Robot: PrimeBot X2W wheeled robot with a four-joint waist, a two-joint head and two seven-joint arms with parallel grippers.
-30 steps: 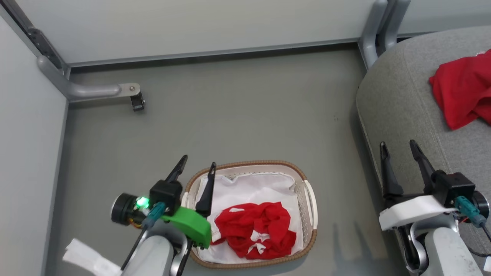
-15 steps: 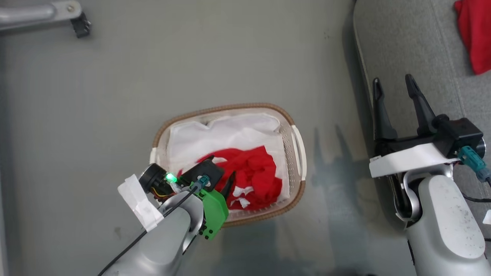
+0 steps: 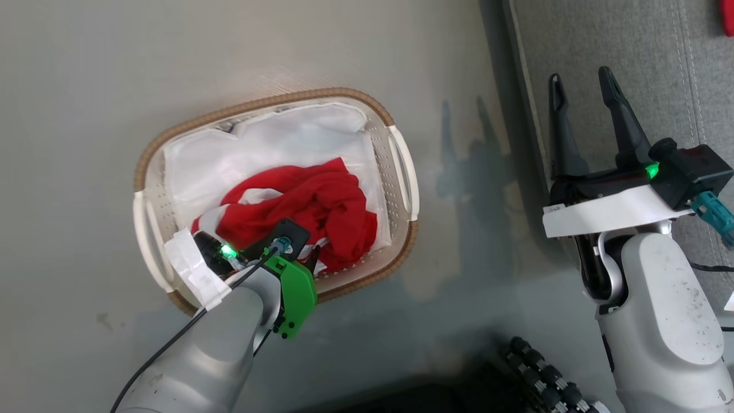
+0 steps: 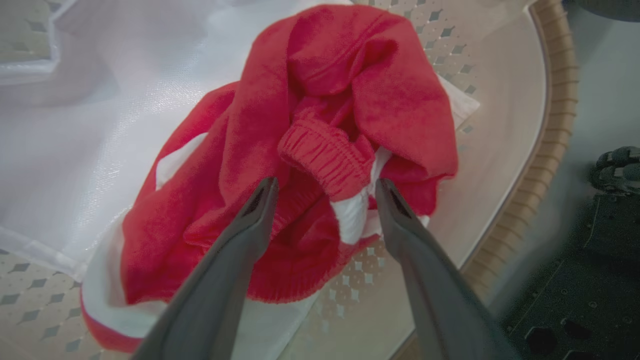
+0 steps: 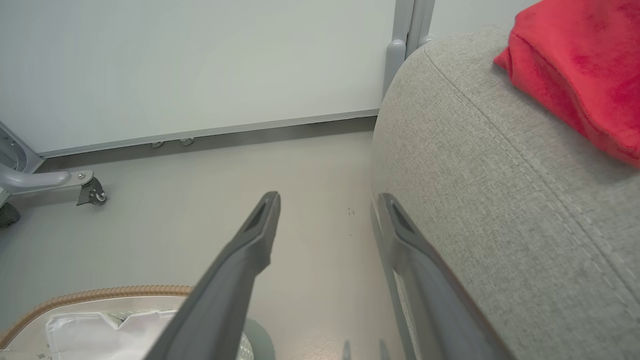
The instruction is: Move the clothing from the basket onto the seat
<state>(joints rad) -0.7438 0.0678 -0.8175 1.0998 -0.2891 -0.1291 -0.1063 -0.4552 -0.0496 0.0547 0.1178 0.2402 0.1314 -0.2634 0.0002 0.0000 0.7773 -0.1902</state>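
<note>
The white basket (image 3: 258, 103) with a brown woven rim stands on the floor, and a crumpled red piece of clothing (image 3: 309, 201) with white trim lies on its white liner (image 3: 229, 155). My left gripper (image 4: 326, 182) reaches down into the basket, open, its fingertips on either side of a ribbed red cuff of the clothing (image 4: 350, 75). My right gripper (image 3: 581, 77) hangs open and holds nothing, at the edge of the grey seat (image 3: 631, 57). A second red garment (image 5: 580, 65) lies on the seat (image 5: 500, 175).
The basket rim (image 5: 100, 291) lies left of the seat on grey floor. A pale wall panel and a metal leg with a caster (image 5: 92, 192) stand at the back. My dark base (image 3: 516, 373) sits just near the basket's edge (image 4: 555, 125).
The head camera has tilted down, shifting the whole picture. My left gripper has dropped from the basket's left rim into the basket, onto the red clothing. The right gripper has moved lower, still open.
</note>
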